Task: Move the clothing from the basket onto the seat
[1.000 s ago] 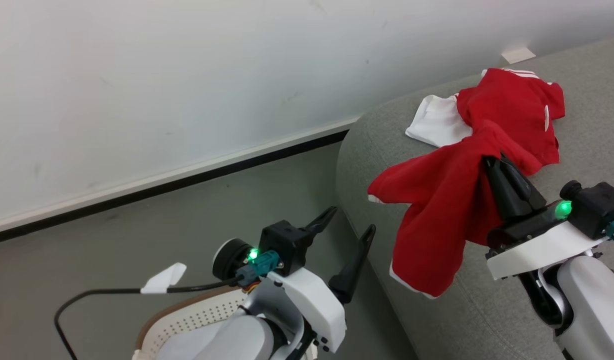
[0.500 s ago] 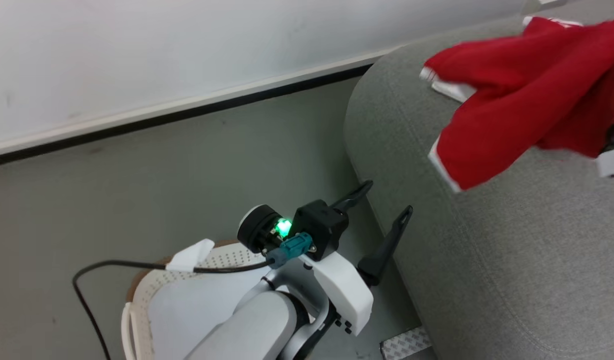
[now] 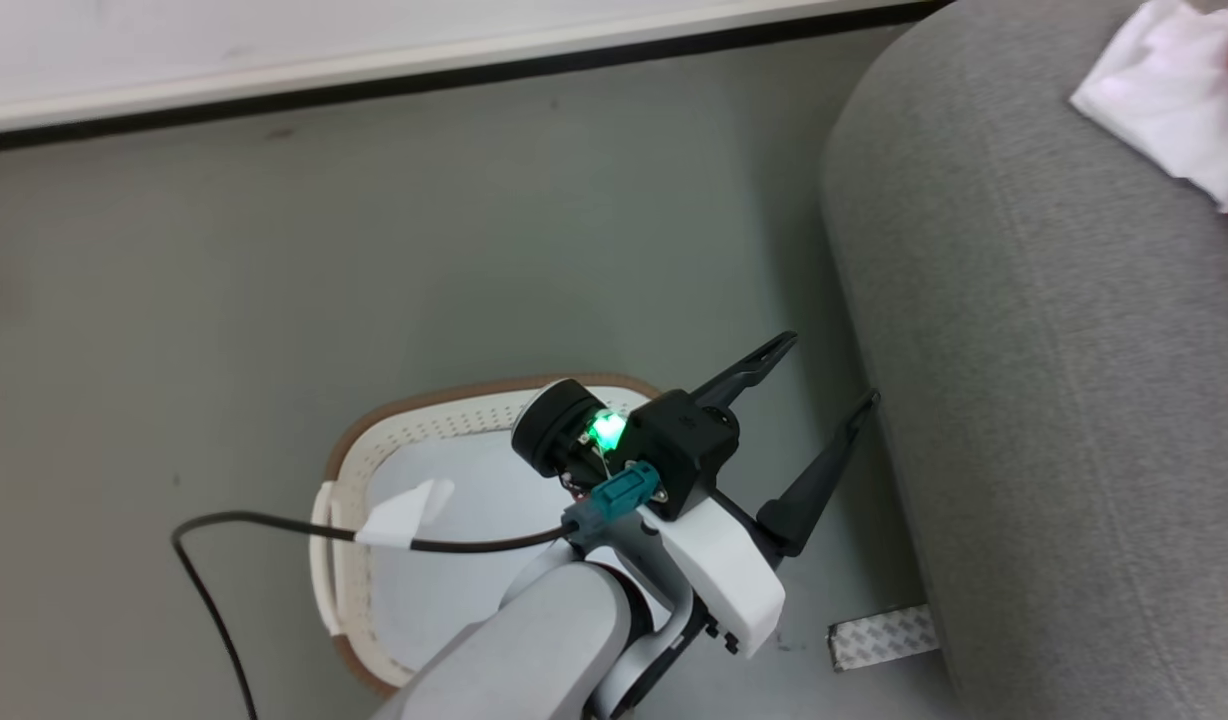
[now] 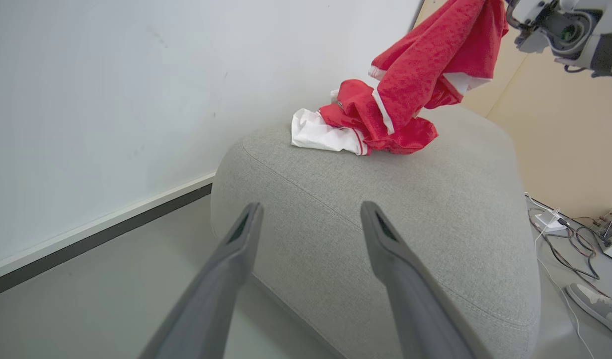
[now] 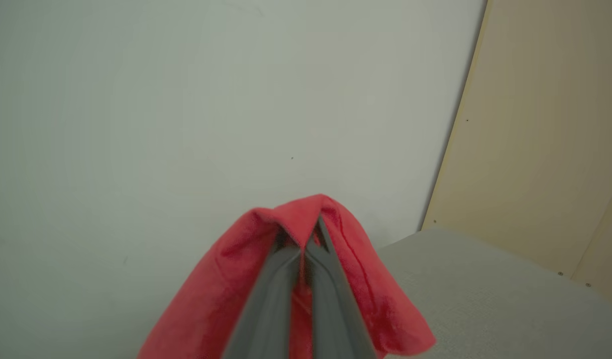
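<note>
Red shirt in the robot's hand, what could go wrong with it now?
The red shirt drapes over the shut right gripper, so it might cling when the jaws open. The pile lies near the rounded edge of the seat by the wall, so a loose drop might slide off. The open left gripper hovers close to the seat's side and could bump it.

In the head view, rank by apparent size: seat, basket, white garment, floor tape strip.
1. seat, cropped by the frame.
2. basket, partly behind the left arm.
3. white garment, cropped at the edge.
4. tape strip, smallest.
</note>
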Motion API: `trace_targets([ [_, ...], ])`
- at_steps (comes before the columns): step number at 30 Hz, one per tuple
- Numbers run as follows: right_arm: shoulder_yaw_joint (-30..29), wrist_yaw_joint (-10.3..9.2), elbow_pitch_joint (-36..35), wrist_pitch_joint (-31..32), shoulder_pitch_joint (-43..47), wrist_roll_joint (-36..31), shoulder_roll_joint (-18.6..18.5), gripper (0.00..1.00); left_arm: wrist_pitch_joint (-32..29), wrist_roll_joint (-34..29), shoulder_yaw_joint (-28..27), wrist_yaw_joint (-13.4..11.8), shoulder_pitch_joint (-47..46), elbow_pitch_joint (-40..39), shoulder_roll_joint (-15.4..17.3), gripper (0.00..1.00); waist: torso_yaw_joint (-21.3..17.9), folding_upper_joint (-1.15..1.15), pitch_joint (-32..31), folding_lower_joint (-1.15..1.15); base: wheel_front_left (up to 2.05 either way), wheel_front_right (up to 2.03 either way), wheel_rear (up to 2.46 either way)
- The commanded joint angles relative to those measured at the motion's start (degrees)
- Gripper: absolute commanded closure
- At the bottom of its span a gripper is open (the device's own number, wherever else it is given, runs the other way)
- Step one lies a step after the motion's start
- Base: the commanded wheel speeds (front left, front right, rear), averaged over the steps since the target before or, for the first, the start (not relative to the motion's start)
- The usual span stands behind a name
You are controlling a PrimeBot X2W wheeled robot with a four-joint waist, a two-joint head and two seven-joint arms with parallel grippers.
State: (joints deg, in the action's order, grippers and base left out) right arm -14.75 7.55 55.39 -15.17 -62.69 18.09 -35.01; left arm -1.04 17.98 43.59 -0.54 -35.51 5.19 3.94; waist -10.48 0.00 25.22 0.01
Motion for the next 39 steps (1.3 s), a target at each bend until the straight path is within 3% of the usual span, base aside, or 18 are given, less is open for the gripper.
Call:
trace_targets([
  [1,-0.8,-0.13,1.1,0.0,0.4,-0.8,-0.3,1.0,0.5,-0.3,0.0,-0.2,-0.7,0.1,0.0,0.0,1.6,0.0,1.6,-0.01,0.0,0.0,0.0],
  [4,-7.9,-0.13,5.9,0.0,3.2,-4.7,0.8,1.0,1.3,-0.3,-0.1,-0.4,-0.8,0.8,0.0,0.0,2.3,0.0,2.4,-0.01,0.0,0.0,0.0],
  [5,-10.2,-0.13,7.1,0.0,4.4,-5.9,1.4,0.91,1.5,-0.2,-0.1,-0.4,-0.8,1.0,0.0,0.0,2.4,0.0,2.4,-0.01,0.0,0.0,0.0],
  [6,-12.6,-0.13,7.8,0.0,5.5,-7.2,1.8,0.69,1.7,-0.1,-0.2,-0.5,-0.8,1.2,0.1,0.0,2.4,0.0,2.4,-0.01,0.0,0.0,0.0],
  [7,-14.9,-0.13,8.2,0.0,6.5,-8.3,2.3,0.55,1.9,0.0,-0.3,-0.5,-0.7,1.4,0.2,0.0,2.4,0.0,2.4,-0.01,0.0,0.0,0.0],
  [8,-16.8,-0.13,8.7,0.0,7.7,-9.6,3.3,0.1,2.4,0.0,-0.4,-0.5,-0.8,1.5,0.3,0.0,2.3,0.0,2.2,-0.01,0.0,0.0,0.0],
  [9,-18.4,-0.13,8.9,0.0,8.7,-10.5,4.7,0.0,2.8,-0.4,-0.5,-0.6,-0.9,1.7,0.7,0.0,2.2,0.0,1.8,-0.01,0.0,0.0,0.0],
  [13,-20.2,-0.13,5.2,0.0,12.6,-14.7,9.3,0.0,4.1,-0.1,-1.4,-1.2,-0.1,2.3,1.8,0.0,1.2,0.0,0.4,-0.01,0.0,0.0,0.0],
  [18,-17.0,-0.13,-5.6,0.0,19.3,-16.8,15.2,0.0,7.2,-0.2,-2.8,-1.8,1.5,2.8,4.0,0.0,0.0,0.0,-2.5,-0.01,0.0,0.0,0.0],
  [25,-10.8,-0.13,-23.2,0.0,31.3,-13.0,22.8,0.0,11.2,1.6,-6.6,-4.6,6.5,3.6,7.6,0.0,-1.3,0.0,-8.1,-0.01,0.0,0.0,0.0],
  [31,-4.8,-0.13,-33.2,0.0,38.8,-10.6,26.7,0.0,13.4,3.3,-9.9,-7.2,11.9,3.9,10.5,0.0,-1.6,0.0,-12.4,-0.01,0.0,0.0,0.0],
  [39,2.9,-0.13,-41.7,0.0,47.0,-13.0,28.9,0.0,16.0,5.5,-14.9,-9.7,19.1,4.9,11.4,0.0,1.2,0.0,-17.3,-0.01,0.0,0.0,0.0],
])
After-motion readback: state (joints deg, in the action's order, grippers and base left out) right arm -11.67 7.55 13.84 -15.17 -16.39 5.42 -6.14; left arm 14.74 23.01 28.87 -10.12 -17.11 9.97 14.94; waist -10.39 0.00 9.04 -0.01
